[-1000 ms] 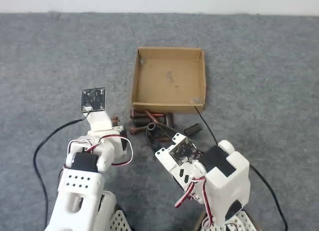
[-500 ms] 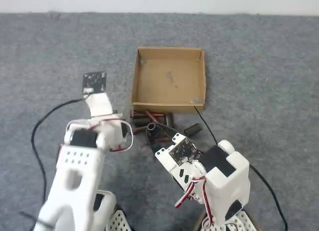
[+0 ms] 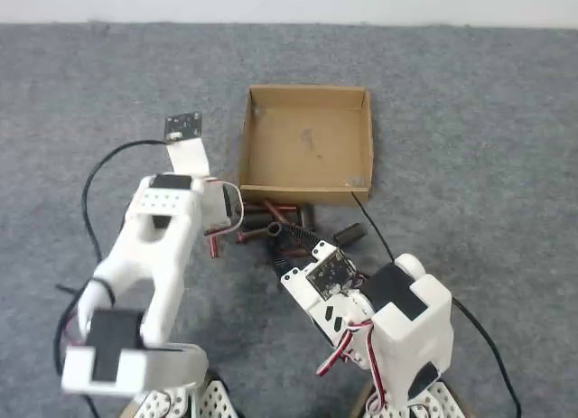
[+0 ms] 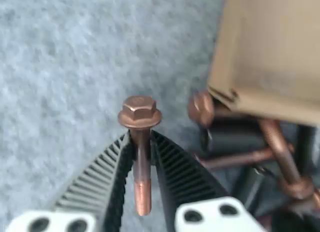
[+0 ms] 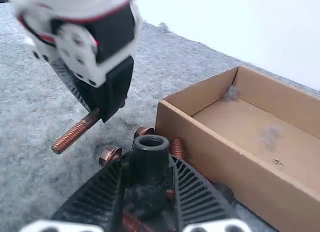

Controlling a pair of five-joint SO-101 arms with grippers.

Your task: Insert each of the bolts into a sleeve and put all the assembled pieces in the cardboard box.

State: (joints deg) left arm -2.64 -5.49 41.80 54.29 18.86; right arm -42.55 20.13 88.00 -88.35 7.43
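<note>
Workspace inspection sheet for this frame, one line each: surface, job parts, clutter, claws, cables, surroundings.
Surface: grey fuzzy mat.
Job's things: the cardboard box holds no assembled pieces; bolts and sleeves are piled against its front wall.
Clutter: fluff inside the box.
Grippers: left claw shut on a bolt; right claw shut on a black sleeve; the bolt is not yet in the sleeve.
Cables: a black cable loops beside the left arm; a second cable runs from the box's corner towards the right arm.
Surroundings: white wall behind the mat.
</note>
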